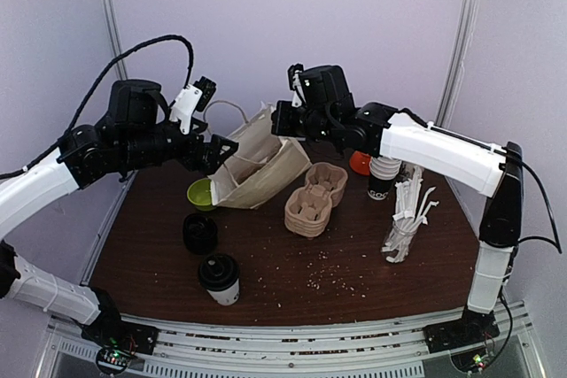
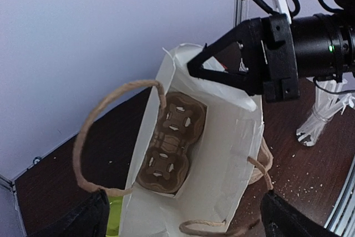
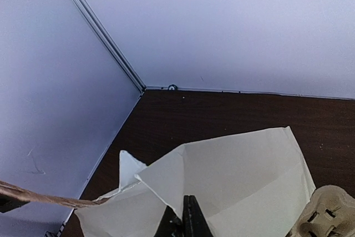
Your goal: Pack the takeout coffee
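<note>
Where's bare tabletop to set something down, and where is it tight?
Bare wood lies along the near edge, between the lidded cup and the straw holder, only crumbs there. Crowded: mid-table around the paper bag, cup carriers and cup stack.

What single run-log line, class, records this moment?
right gripper: shut on white paper bag rim | left gripper: open by bag mouth | brown cardboard cup tray: inside bag | black-lidded white paper coffee cup: upright, outside bag

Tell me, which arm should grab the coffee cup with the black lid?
Probably the left arm. Its jaws are open and gripping nothing, and the coffee cup stands on the left, nearer to it. The right arm has its jaws shut on the paper bag rim, so it is busy.
</note>
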